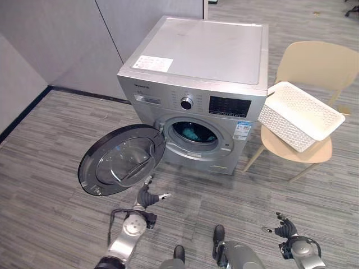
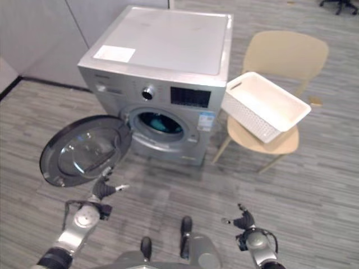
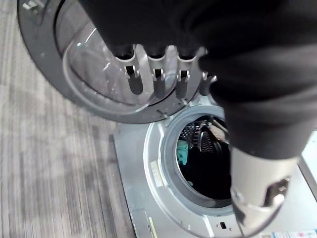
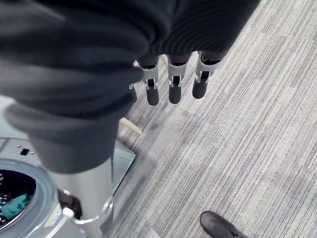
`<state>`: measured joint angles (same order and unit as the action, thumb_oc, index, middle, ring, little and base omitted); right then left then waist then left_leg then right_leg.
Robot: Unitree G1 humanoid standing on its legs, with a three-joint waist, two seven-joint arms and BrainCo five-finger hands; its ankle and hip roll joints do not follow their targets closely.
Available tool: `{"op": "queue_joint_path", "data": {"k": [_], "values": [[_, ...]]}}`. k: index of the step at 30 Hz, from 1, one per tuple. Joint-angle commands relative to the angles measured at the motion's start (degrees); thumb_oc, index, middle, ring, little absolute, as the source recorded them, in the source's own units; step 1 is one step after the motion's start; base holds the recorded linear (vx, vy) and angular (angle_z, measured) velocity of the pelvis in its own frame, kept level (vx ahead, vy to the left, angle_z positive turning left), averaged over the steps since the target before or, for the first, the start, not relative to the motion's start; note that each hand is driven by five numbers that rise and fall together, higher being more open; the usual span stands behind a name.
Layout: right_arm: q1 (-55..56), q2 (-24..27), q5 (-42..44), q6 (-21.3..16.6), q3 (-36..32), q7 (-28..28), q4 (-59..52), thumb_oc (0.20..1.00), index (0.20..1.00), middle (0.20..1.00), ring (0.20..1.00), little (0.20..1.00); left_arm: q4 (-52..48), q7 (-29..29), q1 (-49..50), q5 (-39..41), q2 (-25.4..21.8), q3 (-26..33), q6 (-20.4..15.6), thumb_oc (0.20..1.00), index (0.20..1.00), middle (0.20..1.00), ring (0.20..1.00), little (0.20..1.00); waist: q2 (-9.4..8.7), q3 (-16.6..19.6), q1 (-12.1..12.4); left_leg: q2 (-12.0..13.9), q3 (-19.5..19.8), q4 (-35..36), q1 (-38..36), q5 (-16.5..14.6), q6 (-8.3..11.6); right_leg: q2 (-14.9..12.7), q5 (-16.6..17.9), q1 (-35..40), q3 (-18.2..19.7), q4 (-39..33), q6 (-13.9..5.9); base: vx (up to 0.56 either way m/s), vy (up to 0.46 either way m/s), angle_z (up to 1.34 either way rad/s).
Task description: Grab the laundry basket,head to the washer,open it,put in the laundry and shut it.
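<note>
The silver washer (image 1: 202,61) stands ahead with its round door (image 1: 120,159) swung open to the left. Teal and dark laundry (image 1: 193,133) lies inside the drum (image 3: 208,158). The white laundry basket (image 1: 300,115) rests tilted on a beige chair (image 1: 314,64) to the washer's right, with nothing visible inside it. My left hand (image 1: 147,197) hovers just below the door's lower edge, fingers straight and holding nothing. My right hand (image 1: 286,228) hangs low at the right over the floor, fingers relaxed and free.
Grey panel walls (image 1: 61,45) run behind and to the left of the washer. Striped grey carpet (image 1: 50,168) covers the floor around it. The chair's legs (image 1: 252,159) stand close to the washer's right front corner.
</note>
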<state>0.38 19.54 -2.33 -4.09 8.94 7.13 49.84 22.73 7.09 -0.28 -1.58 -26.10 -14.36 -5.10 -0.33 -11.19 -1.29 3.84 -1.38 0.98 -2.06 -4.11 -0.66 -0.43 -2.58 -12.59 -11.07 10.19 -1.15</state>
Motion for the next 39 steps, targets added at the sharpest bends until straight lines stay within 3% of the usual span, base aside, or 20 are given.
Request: {"op": "queue_joint_path", "data": {"k": [1, 7, 8, 9, 11, 15, 18, 22, 24, 27, 29, 32, 34, 35, 36, 39], "values": [[2.51, -0.63, -1.34, -1.36, 0.58, -0.76, -1.76, 1.000, 1.000, 1.000, 1.000, 1.000, -1.75, 2.93, -0.53, -4.62, -2.97, 4.05, -3.12, 1.000, 1.000, 1.000, 1.000, 1.000, -2.25, 3.40, -0.14, -3.37, -2.40, -0.10, 4.29, 2.34, 1.85, -4.86, -4.28, 13.33, -1.32, -5.93, -5.45, 0.05, 0.129, -0.14], [3.75, -0.01, -2.21, -1.55, 1.43, -2.42, -3.81, 1.000, 1.000, 1.000, 1.000, 1.000, 1.42, 6.86, -9.70, -12.81, -13.25, 6.18, -1.63, 1.000, 1.000, 1.000, 1.000, 1.000, -2.89, 4.26, -0.89, -4.20, -4.07, 1.31, 2.94, 1.68, 0.99, -5.63, -3.53, 12.47, -0.15, -4.53, -7.04, 0.07, 0.115, -0.04], [3.73, -0.03, -2.21, -1.54, 1.39, -2.43, -3.81, 1.000, 1.000, 1.000, 1.000, 1.000, 1.50, 6.88, -9.81, -12.81, -13.26, 6.12, -1.66, 1.000, 1.000, 1.000, 1.000, 1.000, -2.92, 4.23, -0.83, -4.20, -4.10, 1.32, 2.93, 1.68, 0.98, -5.64, -3.53, 12.45, -0.12, -4.51, -7.04, 0.07, 0.090, -0.15], [3.80, 0.95, -2.12, -1.57, 2.09, -2.97, -4.39, 1.000, 1.000, 1.000, 1.000, 1.000, 7.37, 7.83, -14.67, -14.55, -17.87, 5.80, -0.36, 1.000, 1.000, 1.000, 1.000, 1.000, -2.91, 4.29, -1.34, -4.24, -4.59, 1.67, 3.15, 1.76, 0.80, -5.58, -3.06, 11.58, 0.48, -4.22, -7.44, 0.05, 0.068, -0.20], [3.88, 1.43, -2.32, -1.57, 2.52, -3.37, -4.56, 1.000, 1.000, 1.000, 1.000, 1.000, 12.43, 8.14, -17.44, -16.65, -20.87, 4.79, 0.52, 1.000, 1.000, 1.000, 1.000, 1.000, -2.92, 4.16, -1.54, -4.21, -4.90, 1.98, 3.40, 1.91, 0.67, -5.60, -2.75, 10.96, 0.78, -4.13, -7.68, 0.04, 0.067, -0.18], [3.79, 2.33, -2.45, -1.67, 3.26, -3.70, -5.47, 1.000, 1.000, 1.000, 1.000, 1.000, 20.14, 7.60, -21.84, -17.28, -23.82, 2.82, 1.37, 1.000, 1.000, 1.000, 1.000, 1.000, -2.99, 3.74, -2.00, -4.16, -5.44, 2.37, 4.51, 2.32, 0.58, -5.52, -2.35, 9.45, 1.17, -4.22, -7.96, -0.02, 0.045, -0.17], [2.71, 3.46, -2.85, -1.81, 5.22, -4.08, -5.11, 1.000, 1.000, 1.000, 1.000, 1.000, 32.46, 5.85, -28.66, -18.81, -27.00, -1.56, 2.14, 1.000, 1.000, 1.000, 1.000, 1.000, -3.43, 2.26, -2.69, -3.63, -5.88, 2.31, 7.65, 3.17, 0.55, -5.41, -1.54, 6.29, 1.42, -4.09, -8.11, -0.07, 0.043, -0.06], [2.06, 3.83, -2.81, -2.13, 6.01, -3.96, -5.21, 1.000, 1.000, 1.000, 1.000, 1.000, 35.95, 5.97, -32.69, -18.78, -28.57, -3.35, 2.30, 1.000, 1.000, 1.000, 1.000, 1.000, -4.04, 1.34, -2.80, -3.32, -5.91, 1.98, 9.79, 3.57, 0.54, -5.39, -0.81, 4.40, 1.37, -4.10, -8.24, -0.06, 0.015, 0.00], [0.69, 4.06, -1.50, -2.78, 7.31, -3.56, -5.40, 1.000, 1.000, 1.000, 1.000, 1.000, 40.87, 7.13, -38.19, -16.88, -30.37, -4.54, 2.61, 1.000, 1.000, 1.000, 1.000, 1.000, -5.69, 0.01, -2.90, -2.38, -5.52, 1.02, 14.08, 4.45, 0.66, -5.10, 0.72, 1.13, 1.43, -4.47, -8.42, -0.09, -0.013, -0.03], [-0.15, 3.85, -0.93, -2.83, 8.05, -3.47, -5.44, 1.000, 1.000, 1.000, 1.000, 1.000, 42.68, 7.25, -39.88, -15.77, -30.62, -4.70, 2.75, 1.000, 1.000, 1.000, 1.000, 1.000, -6.39, -0.66, -2.85, -2.02, -5.32, 0.65, 15.40, 4.65, 0.70, -5.12, 1.07, 0.21, 1.34, -4.58, -8.46, -0.04, 0.001, -0.01], [-2.21, 2.99, 0.37, -3.18, 9.61, -3.38, -4.62, 1.000, 1.000, 1.000, 1.000, 1.000, 46.22, 6.45, -41.28, -15.09, -29.53, -5.63, 2.78, 1.000, 1.000, 1.000, 1.000, 1.000, -7.80, -2.03, -2.58, -1.59, -5.07, 0.11, 17.32, 4.83, 0.91, -5.22, 1.27, -1.26, 1.01, -4.45, -8.33, -0.04, -0.005, 0.00], [-2.56, 2.52, 0.53, -3.16, 10.18, -3.36, -3.75, 1.000, 1.000, 1.000, 1.000, 1.000, 46.24, 6.17, -39.63, -13.98, -27.10, -4.60, 2.77, 1.000, 1.000, 1.000, 1.000, 1.000, -8.05, -2.22, -2.41, -1.70, -4.89, -0.16, 17.18, 4.52, 0.95, -5.30, 1.13, -1.19, 0.65, -4.52, -8.07, 0.00, 0.001, 0.09], [-2.54, 1.89, 0.18, -2.82, 9.58, -2.82, -3.65, 1.000, 1.000, 1.000, 1.000, 1.000, 41.07, 6.94, -34.74, -8.86, -21.44, -0.84, 1.83, 1.000, 1.000, 1.000, 1.000, 1.000, -7.65, -2.67, -1.75, -1.95, -4.98, 0.04, 16.36, 4.28, 1.05, -5.61, 0.67, -0.60, 0.27, -4.40, -7.81, -0.02, -0.004, -0.07], [-2.27, 1.19, -0.21, -2.55, 9.03, -2.52, -3.74, 1.000, 1.000, 1.000, 1.000, 1.000, 35.82, 7.95, -30.04, -4.39, -16.24, 2.55, 1.22, 1.000, 1.000, 1.000, 1.000, 1.000, -7.39, -2.84, -1.28, -2.28, -4.99, -0.05, 15.75, 3.96, 0.93, -5.72, 0.09, -0.16, 0.19, -4.06, -7.44, 0.01, -0.001, 0.04], [-2.15, 0.03, -1.35, -1.78, 7.57, -1.86, -3.70, 1.000, 1.000, 1.000, 1.000, 1.000, 26.68, 9.04, -21.27, 0.51, -6.99, 5.59, 0.47, 1.000, 1.000, 1.000, 1.000, 1.000, -6.68, -3.20, -0.48, -2.89, -5.13, -0.09, 14.07, 3.44, 0.72, -5.89, -0.87, 0.96, 0.15, -3.36, -6.89, 0.00, 0.000, 0.00], [-1.33, -0.51, -3.39, -0.54, 4.99, -1.41, -5.64, 1.000, 1.000, 1.000, 1.000, 1.000, 11.24, 6.92, -12.06, 1.66, 1.53, 4.00, -0.62, 1.000, 1.000, 1.000, 1.000, 1.000, -5.15, -3.05, 0.06, -3.43, -5.63, 0.20, 11.86, 3.15, 0.50, -6.11, -1.52, 2.64, 0.25, -3.49, -6.47, 0.04, -0.027, 0.05]]}}
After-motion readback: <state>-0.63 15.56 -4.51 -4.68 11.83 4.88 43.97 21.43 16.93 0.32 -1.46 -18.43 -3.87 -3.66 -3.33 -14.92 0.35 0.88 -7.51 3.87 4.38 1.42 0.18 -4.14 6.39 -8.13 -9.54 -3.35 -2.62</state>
